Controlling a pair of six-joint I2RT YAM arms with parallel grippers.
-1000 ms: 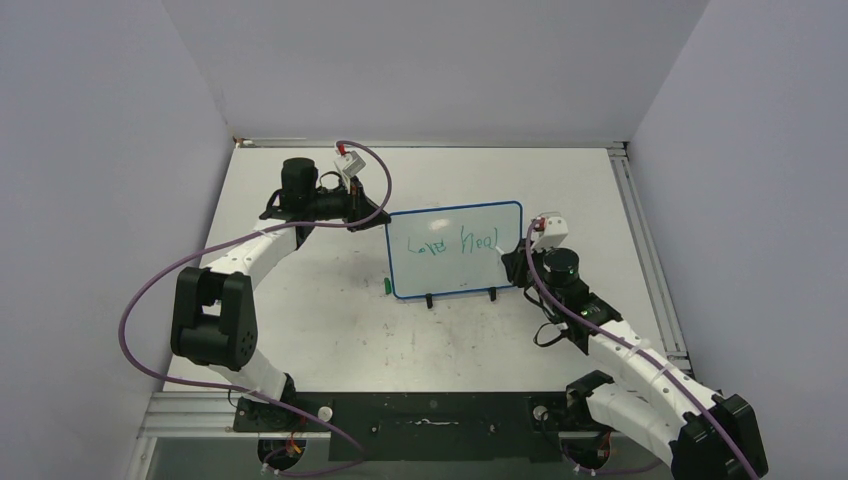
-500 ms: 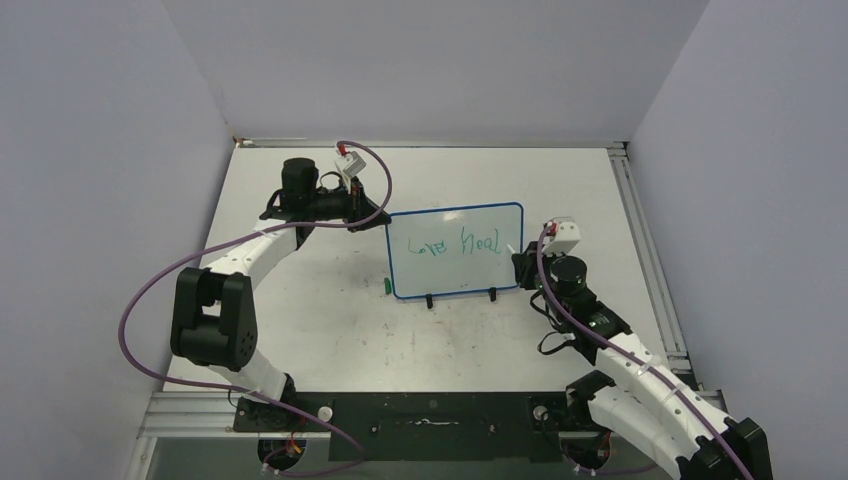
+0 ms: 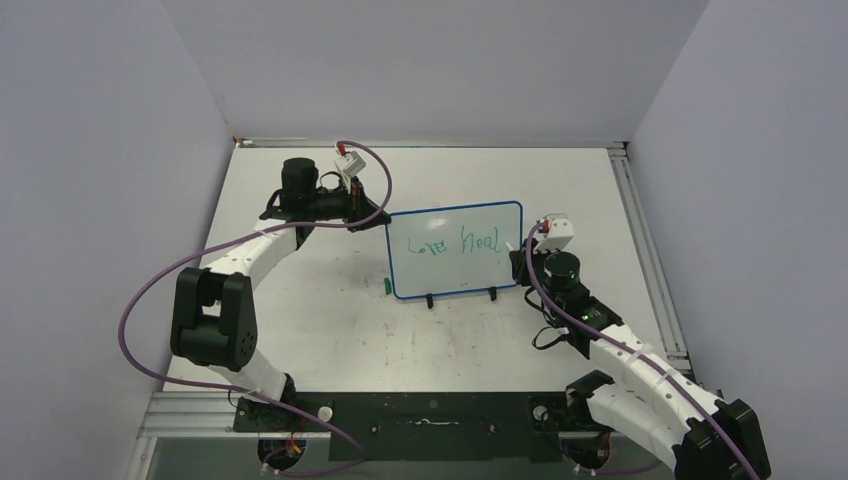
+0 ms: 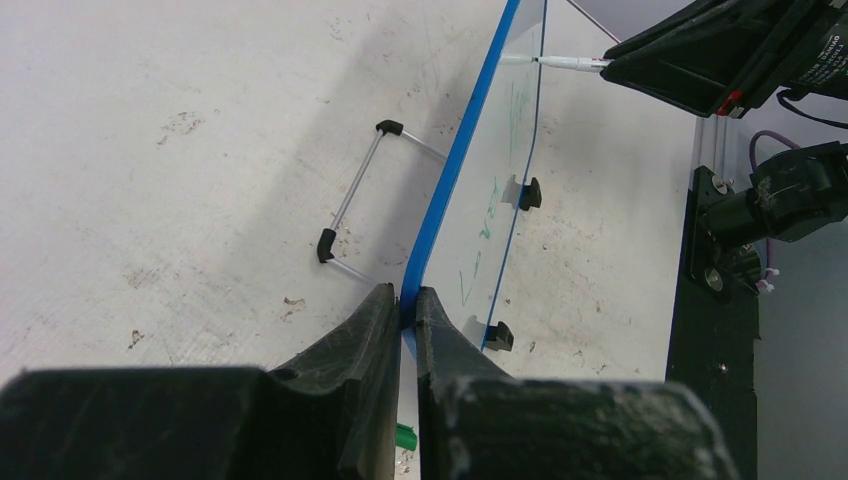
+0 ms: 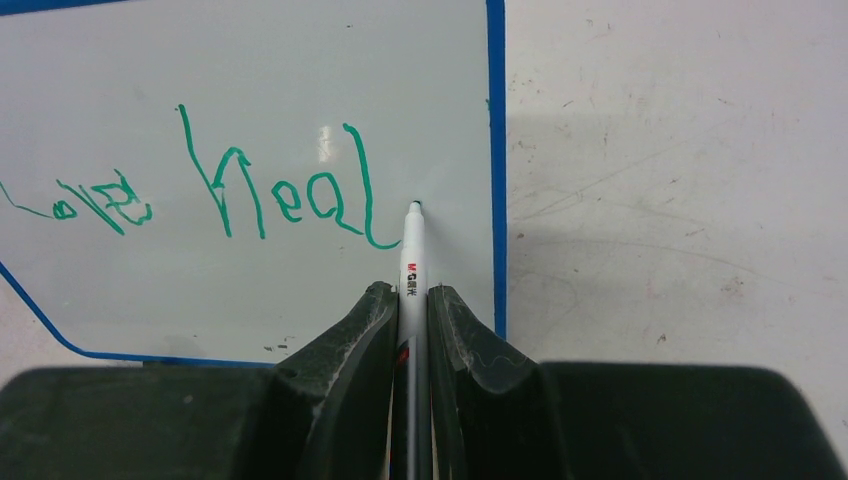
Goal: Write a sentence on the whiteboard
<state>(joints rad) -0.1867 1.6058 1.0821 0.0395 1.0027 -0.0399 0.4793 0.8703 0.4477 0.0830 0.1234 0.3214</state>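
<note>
- Grey-white, scuffed table, walled on three sides by plain pale panels (the arm bases sit along its near edge).
- The whiteboard stands on its black feet near the middle of the table, its written face towards the arm bases.
- The sentence so far is a single line of thin green writing, roughly "Love Heal".
- The left gripper is pressed together on the board's blue rim at its left side, one finger on each face.
- The right gripper pinches a white marker, whose dark tip is at the board just right of the final "l"; actual contact cannot be told.
- A small green object lies on the table beside the board's lower left corner.
</note>
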